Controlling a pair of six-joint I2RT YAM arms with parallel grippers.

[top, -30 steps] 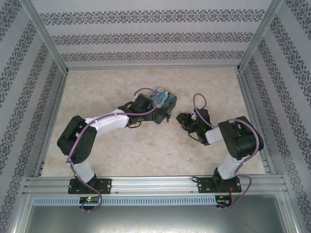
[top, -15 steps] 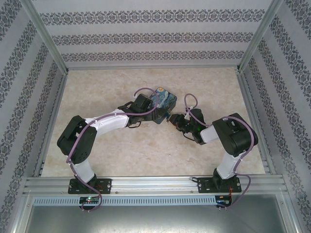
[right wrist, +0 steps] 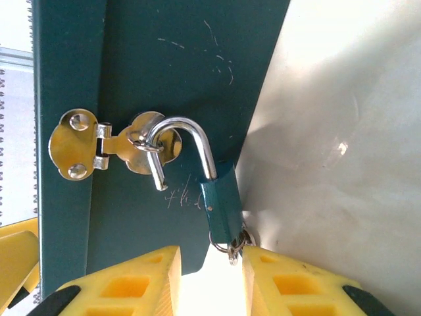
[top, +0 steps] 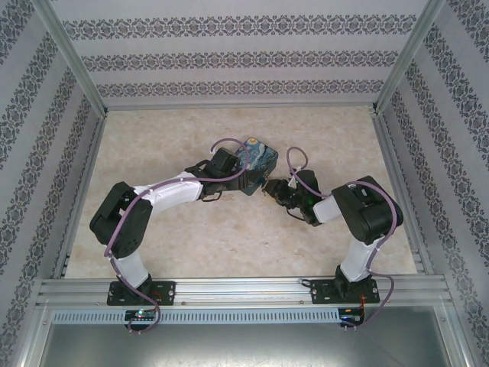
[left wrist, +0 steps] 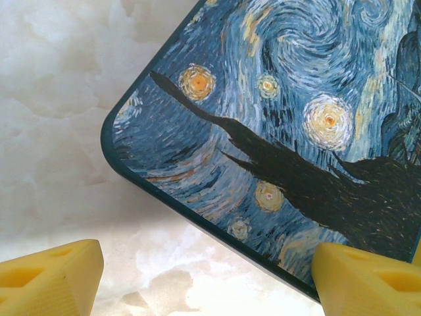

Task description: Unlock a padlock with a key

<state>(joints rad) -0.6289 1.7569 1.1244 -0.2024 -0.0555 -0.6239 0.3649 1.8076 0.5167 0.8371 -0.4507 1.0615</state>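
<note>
Blue padlock (right wrist: 220,204) hangs on the tin's (right wrist: 191,66) hasp (right wrist: 125,145), shackle popped open, key ring (right wrist: 230,248) at its base between the right tool's (right wrist: 210,280) parted fingers; left tool (left wrist: 204,280) spread wide at the tin's corner.

Bench (top: 153,130) is a pale, marbled beige slab. Sitting flat on it is the Starry Night tin (top: 258,159), roughly mid-bench and turned at an angle so one corner points toward the near edge. Marble stretches out on every side of the tin.
</note>
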